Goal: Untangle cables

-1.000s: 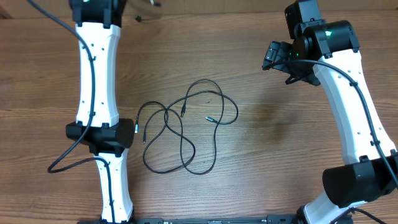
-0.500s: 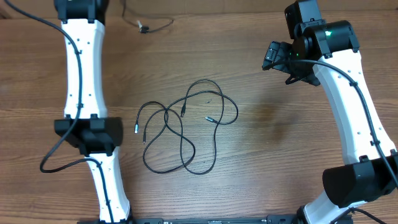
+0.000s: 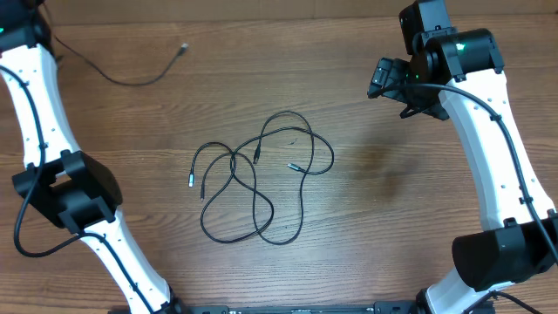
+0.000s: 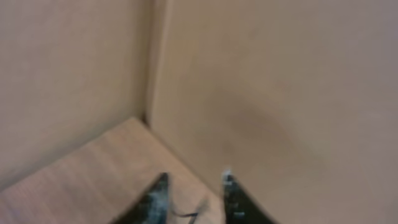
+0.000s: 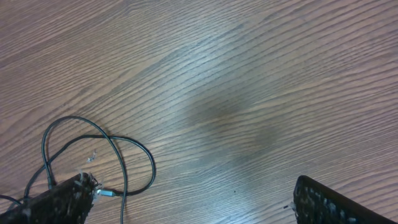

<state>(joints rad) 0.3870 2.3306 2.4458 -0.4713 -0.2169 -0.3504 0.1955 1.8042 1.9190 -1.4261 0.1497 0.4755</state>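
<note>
Several cables [image 3: 255,185] tangled mid-frame, one cord [image 3: 131,84] upper left; right jaws wide open, left jaws slightly parted

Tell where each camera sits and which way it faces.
Overhead: above the table, facing straight down on the cables; left arm, right arm show.
Left wrist: on the left arm, facing the table's walled corner; left gripper shows.
Right wrist: on the right arm, facing down on the table; right gripper shows.
Overhead and right wrist share the cables.
</note>
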